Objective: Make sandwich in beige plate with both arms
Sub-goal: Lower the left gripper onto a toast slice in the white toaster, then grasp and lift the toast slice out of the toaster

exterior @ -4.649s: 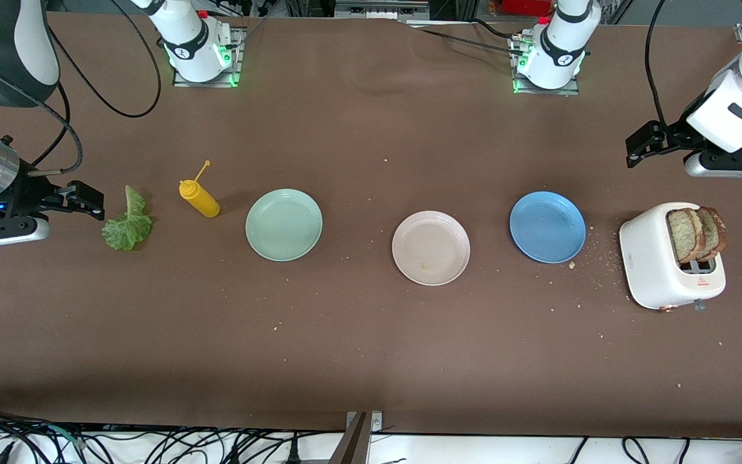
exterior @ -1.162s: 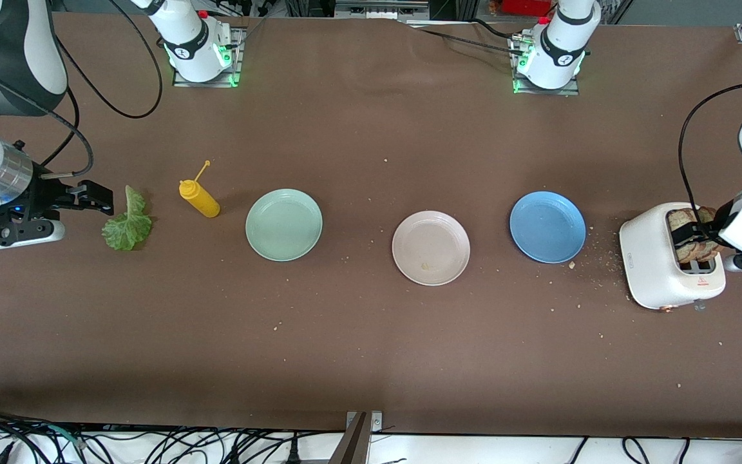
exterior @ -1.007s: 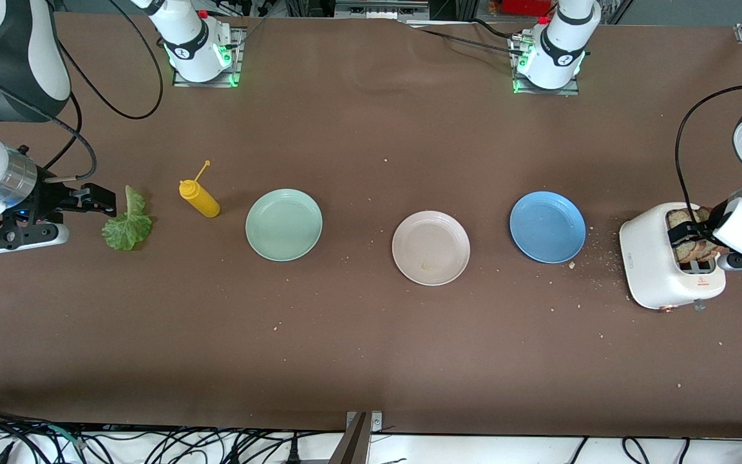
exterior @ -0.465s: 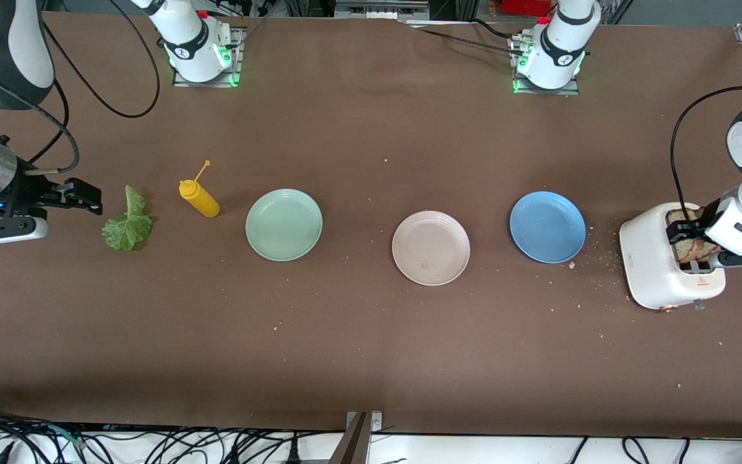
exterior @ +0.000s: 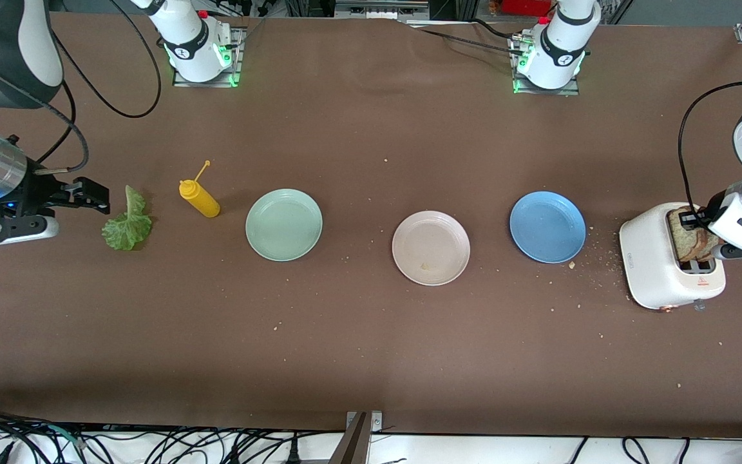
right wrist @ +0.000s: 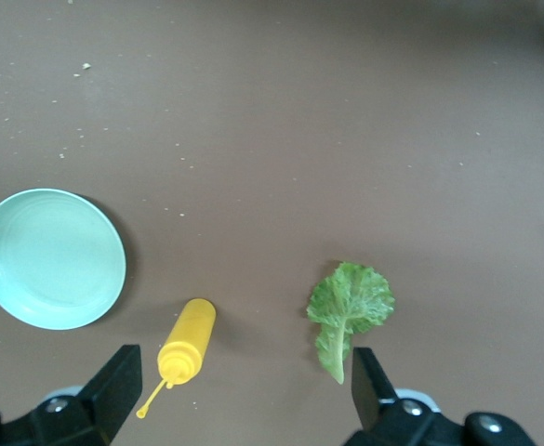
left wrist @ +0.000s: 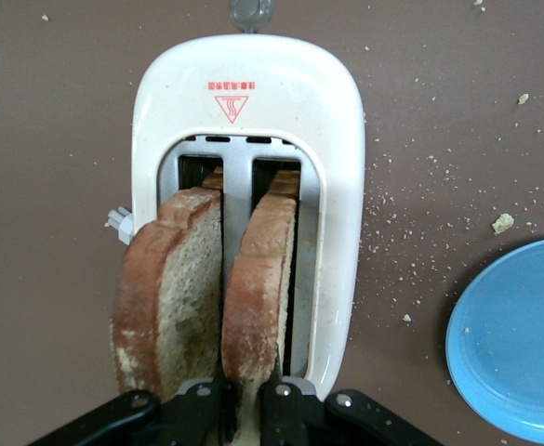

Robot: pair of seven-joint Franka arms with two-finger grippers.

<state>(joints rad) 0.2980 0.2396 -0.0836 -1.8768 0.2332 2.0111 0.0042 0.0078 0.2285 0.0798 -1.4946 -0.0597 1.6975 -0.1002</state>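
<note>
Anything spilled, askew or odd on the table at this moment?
Yes: pale bread crumbs lie scattered on the brown table between the round blue plate and the white toaster. The yellow squeeze bottle lies on its side beside the mint-green plate.

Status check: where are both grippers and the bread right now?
Left gripper closed on one bread slice in the toaster. Right gripper open, waiting by the lettuce. Beige plate bare, nothing blocking.
</note>
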